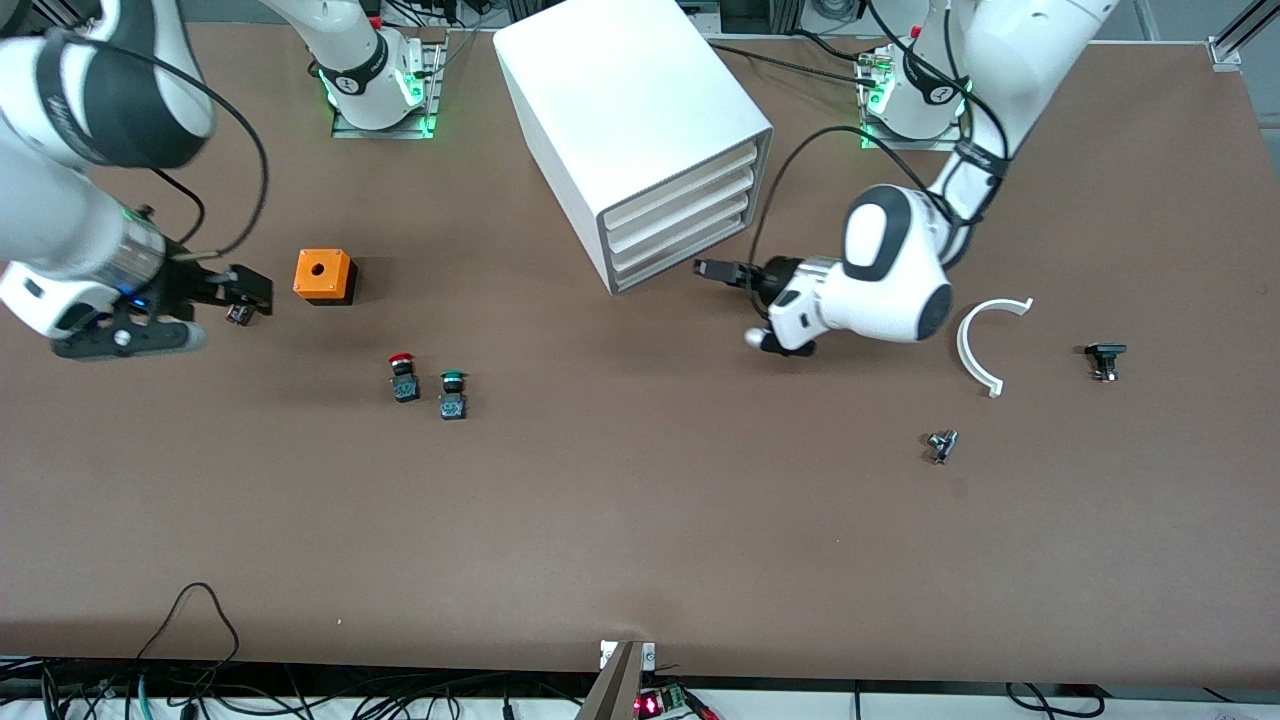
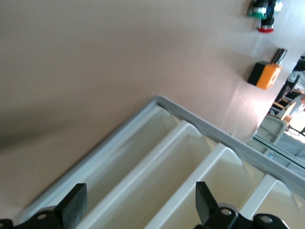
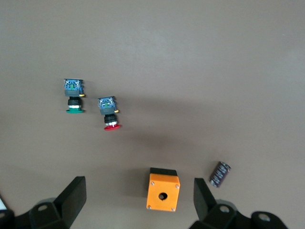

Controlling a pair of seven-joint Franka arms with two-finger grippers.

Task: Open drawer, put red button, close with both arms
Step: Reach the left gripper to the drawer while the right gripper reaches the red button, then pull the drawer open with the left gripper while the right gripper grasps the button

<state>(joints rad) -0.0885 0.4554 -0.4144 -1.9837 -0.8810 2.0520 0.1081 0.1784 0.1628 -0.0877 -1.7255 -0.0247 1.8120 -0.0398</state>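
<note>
The white cabinet (image 1: pixel 640 110) stands at the back middle with its four drawers (image 1: pixel 680 225) all shut. My left gripper (image 1: pixel 708 270) is open just in front of the lower drawers, touching none; in the left wrist view the drawer fronts (image 2: pixel 157 167) lie between its fingers (image 2: pixel 74 205). The red button (image 1: pixel 402 375) lies on the table beside the green button (image 1: pixel 452 393). It also shows in the right wrist view (image 3: pixel 109 113). My right gripper (image 1: pixel 252 292) is open and empty, up over the table beside the orange box (image 1: pixel 324 276).
A small black cylinder (image 1: pixel 238 313) lies by the right gripper. Toward the left arm's end lie a white curved piece (image 1: pixel 985 345), a small black part (image 1: pixel 1105 358) and a small metal part (image 1: pixel 941 445). The orange box (image 3: pixel 163 189) shows between the right fingers.
</note>
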